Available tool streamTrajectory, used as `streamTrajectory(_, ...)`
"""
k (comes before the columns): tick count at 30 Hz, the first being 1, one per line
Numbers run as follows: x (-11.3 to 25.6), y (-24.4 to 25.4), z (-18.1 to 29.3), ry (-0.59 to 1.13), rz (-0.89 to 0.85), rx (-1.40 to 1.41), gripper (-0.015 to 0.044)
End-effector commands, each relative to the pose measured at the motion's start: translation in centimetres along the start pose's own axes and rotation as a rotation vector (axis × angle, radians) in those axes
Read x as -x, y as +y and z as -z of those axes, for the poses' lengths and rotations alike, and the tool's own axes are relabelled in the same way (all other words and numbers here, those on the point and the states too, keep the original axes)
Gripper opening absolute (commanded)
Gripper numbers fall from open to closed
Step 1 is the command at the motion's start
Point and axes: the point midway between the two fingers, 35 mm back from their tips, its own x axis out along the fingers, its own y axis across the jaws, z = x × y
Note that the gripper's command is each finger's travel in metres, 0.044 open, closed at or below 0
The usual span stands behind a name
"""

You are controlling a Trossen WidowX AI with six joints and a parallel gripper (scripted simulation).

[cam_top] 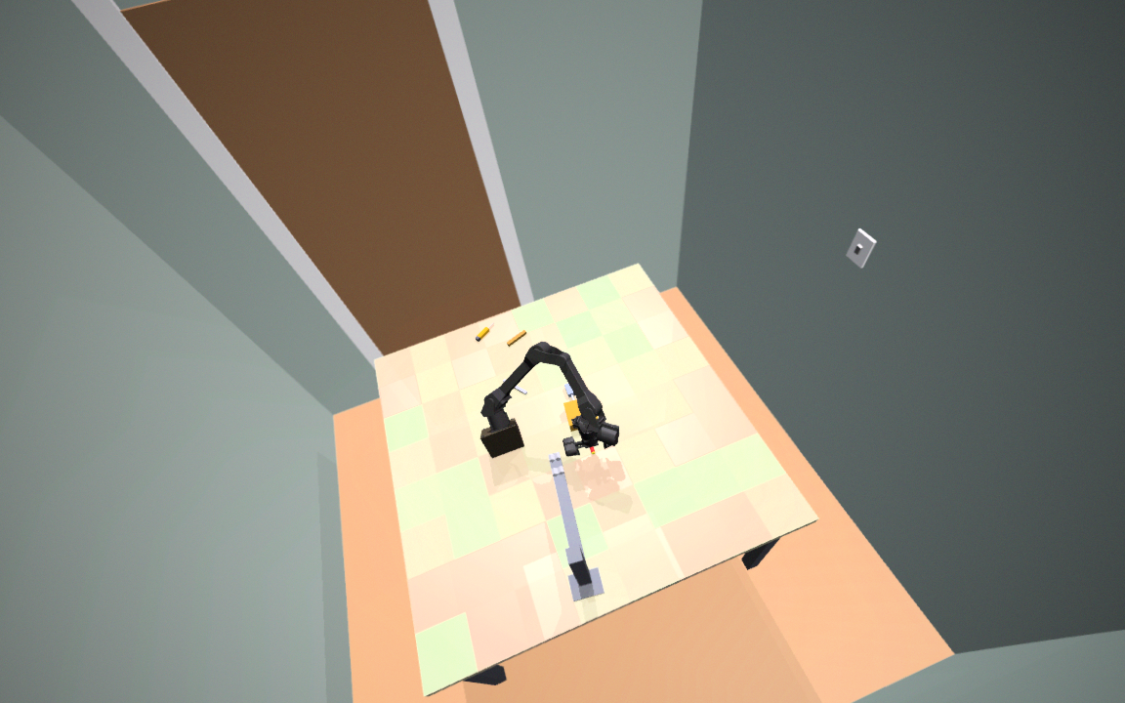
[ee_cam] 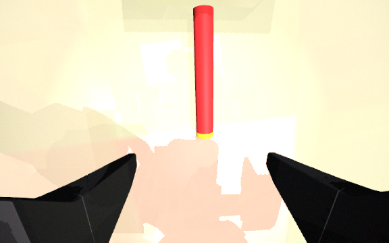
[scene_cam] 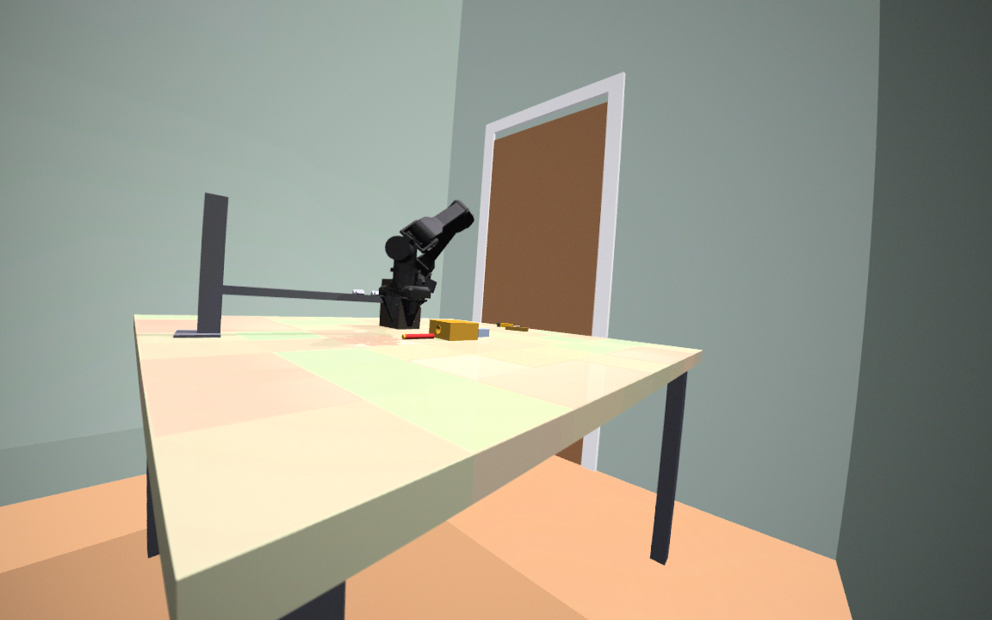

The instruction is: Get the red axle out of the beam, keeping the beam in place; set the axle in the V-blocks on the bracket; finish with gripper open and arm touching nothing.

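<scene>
The wrist view alone shows two fingers, wide apart, gripping nothing! One red axle (cam_top: pixel 592 451) (scene_cam: pixel 418 336) (ee_cam: pixel 204 71); one beam (cam_top: pixel 572 414) (scene_cam: pixel 453 330), outside that view.

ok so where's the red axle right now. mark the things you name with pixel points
In the exterior view, the red axle (cam_top: pixel 592 450) (scene_cam: pixel 418 336) (ee_cam: pixel 204 71) lies on the tabletop just left of the yellow beam (cam_top: pixel 571 414) (scene_cam: pixel 453 330), outside its hole, right of the bracket (cam_top: pixel 568 516) (scene_cam: pixel 211 262).
</scene>
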Motion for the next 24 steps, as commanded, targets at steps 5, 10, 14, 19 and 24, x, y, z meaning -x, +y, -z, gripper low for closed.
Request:
streamTrajectory(5,1.8,-0.3,0.1,0.011,0.006,0.013,0.0440)
streamTrajectory(10,2.5,-0.4,-0.6,0.011,0.006,0.017,0.0440)
streamTrajectory(14,2.8,-0.3,-3.9,0.009,0.005,0.036,0.0440)
streamTrajectory(19,2.8,-0.2,-5.1,0.008,0.005,0.044,0.0440)
streamTrajectory(24,2.3,-0.2,-5.1,0.008,0.005,0.044,0.0440)
